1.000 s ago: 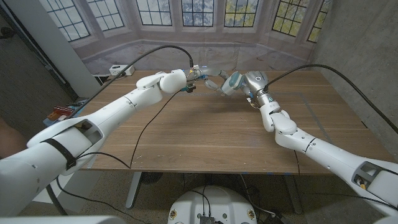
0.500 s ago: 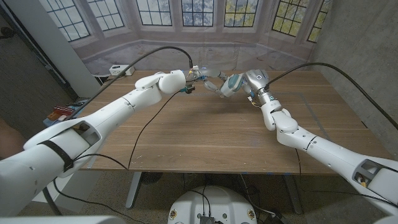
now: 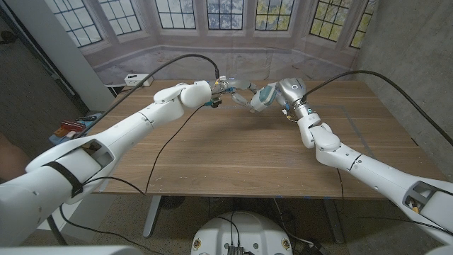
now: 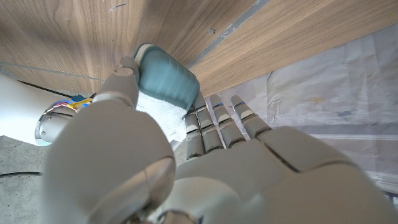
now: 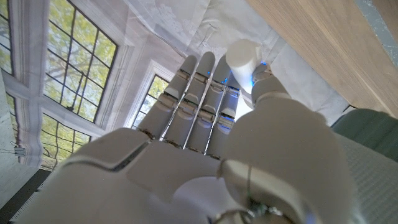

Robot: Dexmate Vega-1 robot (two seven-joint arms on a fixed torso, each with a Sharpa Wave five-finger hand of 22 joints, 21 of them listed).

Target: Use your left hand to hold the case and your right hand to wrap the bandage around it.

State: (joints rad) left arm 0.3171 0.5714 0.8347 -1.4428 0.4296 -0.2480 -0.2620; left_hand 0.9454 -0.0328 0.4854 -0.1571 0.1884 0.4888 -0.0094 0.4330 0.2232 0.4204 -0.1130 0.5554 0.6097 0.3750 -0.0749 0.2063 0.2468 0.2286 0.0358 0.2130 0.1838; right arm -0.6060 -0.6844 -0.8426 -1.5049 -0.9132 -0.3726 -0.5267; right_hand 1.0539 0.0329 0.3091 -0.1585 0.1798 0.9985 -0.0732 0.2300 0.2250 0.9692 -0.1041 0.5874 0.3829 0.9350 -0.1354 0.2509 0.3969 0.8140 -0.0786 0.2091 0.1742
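Note:
In the head view my two hands meet above the table's far middle. My left hand [image 3: 228, 86] grips the teal case [image 4: 166, 78] between thumb and fingers. White bandage [image 4: 159, 113] is wrapped over the part of the case nearest the palm. My right hand [image 3: 267, 93] is close against the case from the other side. In the right wrist view its fingers [image 5: 199, 99] are straight and close together with the thumb alongside. The teal case [image 5: 368, 127] and white bandage [image 5: 373, 183] lie beside that hand's thumb base. Whether it pinches the bandage is hidden.
A white power strip [image 3: 134, 79] lies at the table's far left corner, and black cables [image 3: 170, 134] trail from both arms across the wood. Small objects [image 3: 69, 128] sit on a low surface left of the table. The table's far edge [image 4: 261, 65] runs just behind the hands.
My right hand has stayed essentially in place beside the case. The left hand has kept its grip in place.

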